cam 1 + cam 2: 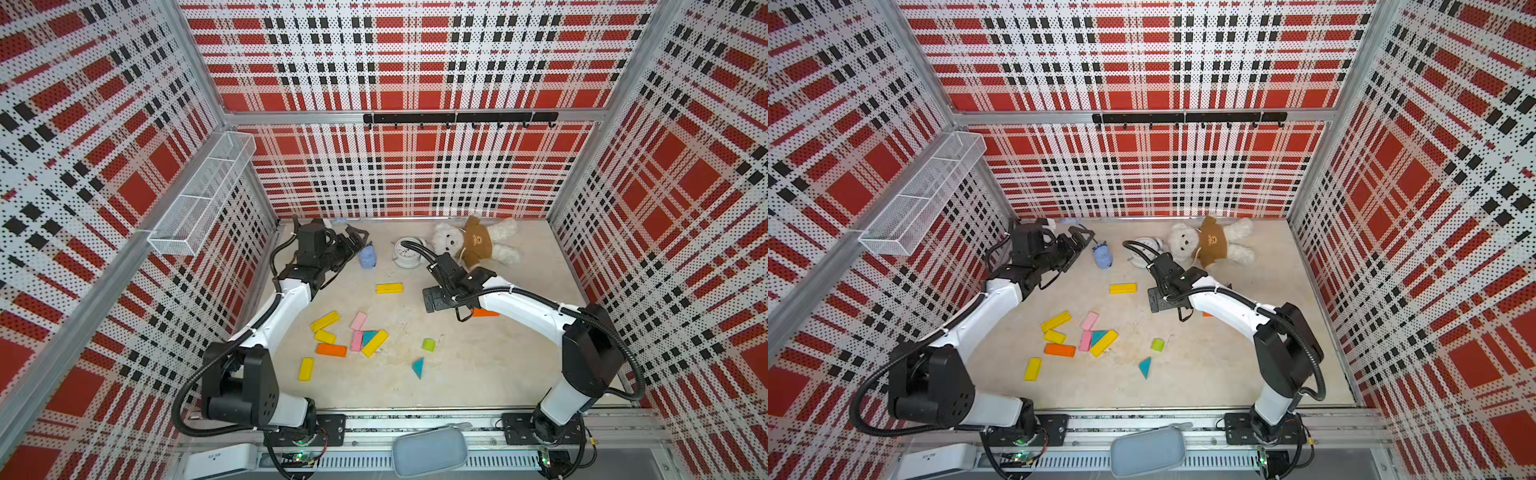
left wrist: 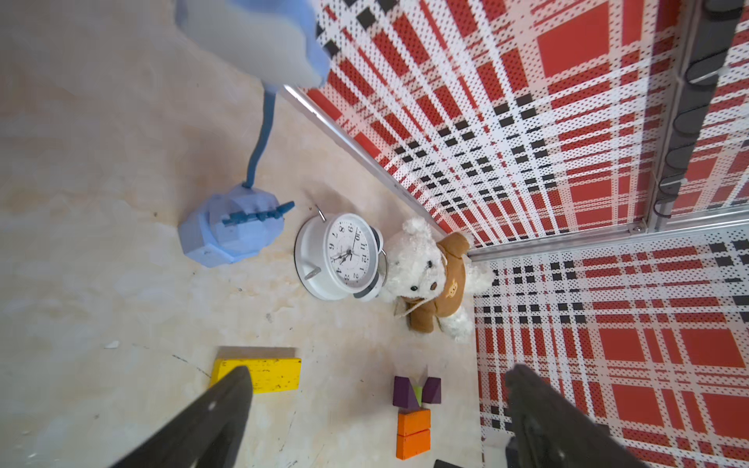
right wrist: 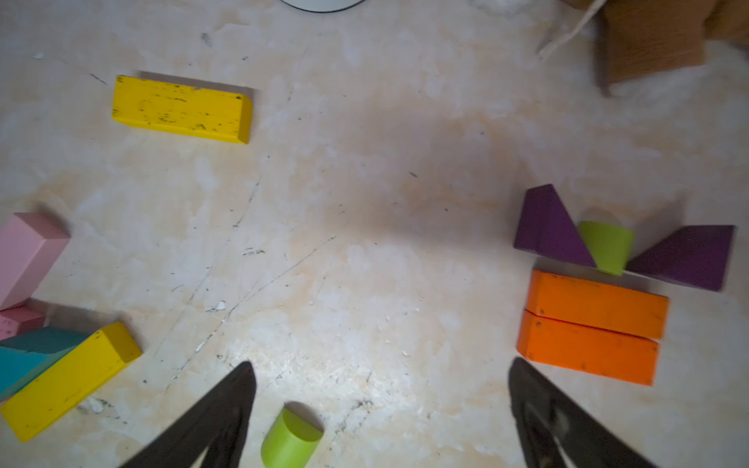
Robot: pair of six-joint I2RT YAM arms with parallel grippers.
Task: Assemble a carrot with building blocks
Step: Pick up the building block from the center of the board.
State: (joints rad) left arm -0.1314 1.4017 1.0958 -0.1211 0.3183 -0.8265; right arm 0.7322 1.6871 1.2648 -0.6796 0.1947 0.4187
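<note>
Claws gaping wide, gripping nothing: left claw (image 2: 379, 368) near blue toy (image 1: 367, 257), right claw (image 3: 381, 364) over bare table (image 3: 364, 202), close to lime stub (image 3: 289, 439) and two touching orange bars (image 3: 593, 324) next to purple triangles (image 3: 547, 231); other blocks (image 1: 374, 343) scattered mid-table.

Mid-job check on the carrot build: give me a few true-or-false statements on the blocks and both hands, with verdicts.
1. The two orange bars lie side by side, touching. True.
2. A lime-green stub sits between the two purple triangles. True.
3. The right hand grips a block. False: it is open and empty.
4. The left hand is shut. False: it is open, holding nothing.
5. The teddy bear lies on the orange bars. False: it lies beside the alarm clock, apart from them.
</note>
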